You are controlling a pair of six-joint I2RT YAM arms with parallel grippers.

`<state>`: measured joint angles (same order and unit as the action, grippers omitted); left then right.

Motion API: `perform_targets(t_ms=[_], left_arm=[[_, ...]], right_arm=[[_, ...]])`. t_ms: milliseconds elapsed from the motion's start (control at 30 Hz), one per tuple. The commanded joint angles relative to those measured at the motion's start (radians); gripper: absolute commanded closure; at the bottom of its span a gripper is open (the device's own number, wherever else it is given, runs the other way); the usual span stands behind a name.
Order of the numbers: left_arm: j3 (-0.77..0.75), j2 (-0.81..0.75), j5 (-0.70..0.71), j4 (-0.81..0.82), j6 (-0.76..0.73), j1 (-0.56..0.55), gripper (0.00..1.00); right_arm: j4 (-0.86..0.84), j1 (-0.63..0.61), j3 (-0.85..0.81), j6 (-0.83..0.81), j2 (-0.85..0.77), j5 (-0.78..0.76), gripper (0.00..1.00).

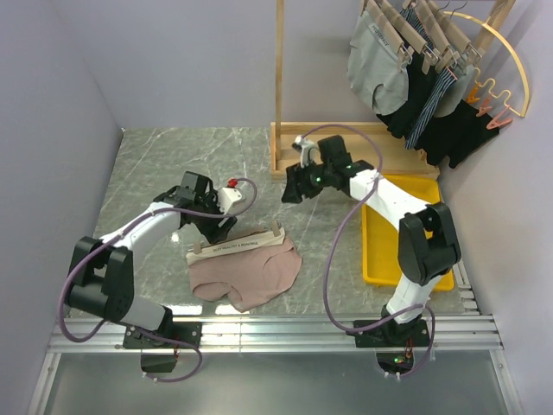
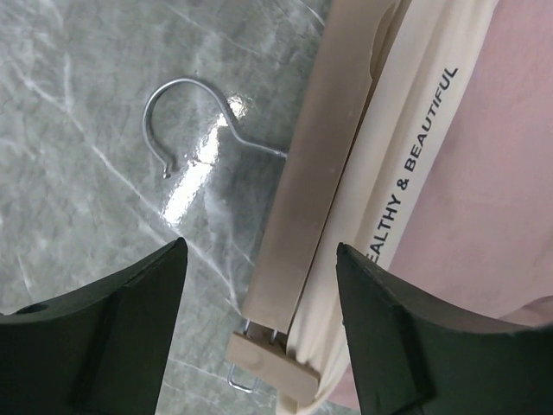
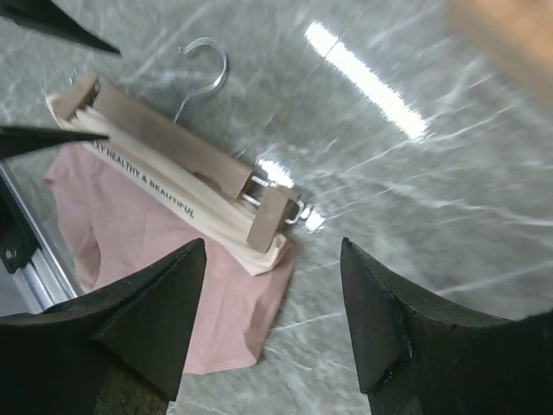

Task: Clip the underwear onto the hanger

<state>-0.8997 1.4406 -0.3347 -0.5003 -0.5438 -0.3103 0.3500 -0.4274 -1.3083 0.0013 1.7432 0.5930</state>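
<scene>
I see the underwear [image 1: 246, 275] flat near the desk's [image 1: 155, 164] near edge, its waistband along the hanger [image 1: 238, 245]. My left claw [image 2: 259, 251] is spread over the hanger's left end; my right claw [image 3: 272, 251] is spread too, well apart from it

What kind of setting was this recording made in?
Probably a walled lab bench staged for laundry: marble-pattern table, wooden rack hung with garments, aluminium rail along the near edge.
</scene>
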Motion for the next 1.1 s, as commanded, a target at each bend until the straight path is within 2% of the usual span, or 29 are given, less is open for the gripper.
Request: perform_targets(t_ms=[0, 100, 267, 433, 533, 567, 633, 667, 767, 967, 1067], left_arm=[[0.001, 0.024, 0.026, 0.048, -0.051, -0.027, 0.26], [-0.002, 0.053, 0.011, 0.055, -0.042, -0.038, 0.27], [-0.011, 0.112, 0.046, 0.098, -0.031, -0.058, 0.3], [-0.024, 0.174, 0.054, 0.112, -0.041, -0.059, 0.37], [-0.022, 0.198, 0.057, 0.117, -0.06, -0.062, 0.47], [-0.024, 0.199, 0.059, 0.117, -0.065, -0.062, 0.54], [-0.028, 0.199, 0.056, 0.111, -0.077, -0.065, 0.62], [-0.036, 0.193, 0.048, 0.106, -0.081, -0.067, 0.68], [-0.054, 0.15, 0.046, 0.091, -0.093, -0.082, 0.75], [-0.071, -0.006, 0.074, 0.112, -0.179, -0.137, 0.85], [-0.076, -0.077, 0.111, 0.134, -0.231, -0.173, 0.88]], right_arm=[[0.079, 0.052, -0.088, -0.066, -0.071, -0.004, 0.29], [0.102, 0.101, -0.132, -0.072, -0.091, 0.007, 0.26], [0.063, 0.176, -0.15, -0.047, -0.175, 0.005, 0.13], [0.096, 0.194, -0.21, -0.035, -0.223, 0.005, 0.09], [0.08, 0.2, -0.195, -0.001, -0.257, -0.004, 0.04], [0.072, 0.203, -0.184, 0.034, -0.264, -0.005, 0.01], [0.076, 0.222, -0.178, 0.052, -0.277, 0.031, 0.0], [0.083, 0.228, -0.181, 0.055, -0.275, 0.06, 0.0], [0.156, 0.254, -0.221, 0.048, -0.245, 0.155, 0.0], [0.374, 0.256, -0.391, -0.032, -0.13, 0.301, 0.0], [0.435, 0.254, -0.451, -0.07, -0.105, 0.314, 0.0]])
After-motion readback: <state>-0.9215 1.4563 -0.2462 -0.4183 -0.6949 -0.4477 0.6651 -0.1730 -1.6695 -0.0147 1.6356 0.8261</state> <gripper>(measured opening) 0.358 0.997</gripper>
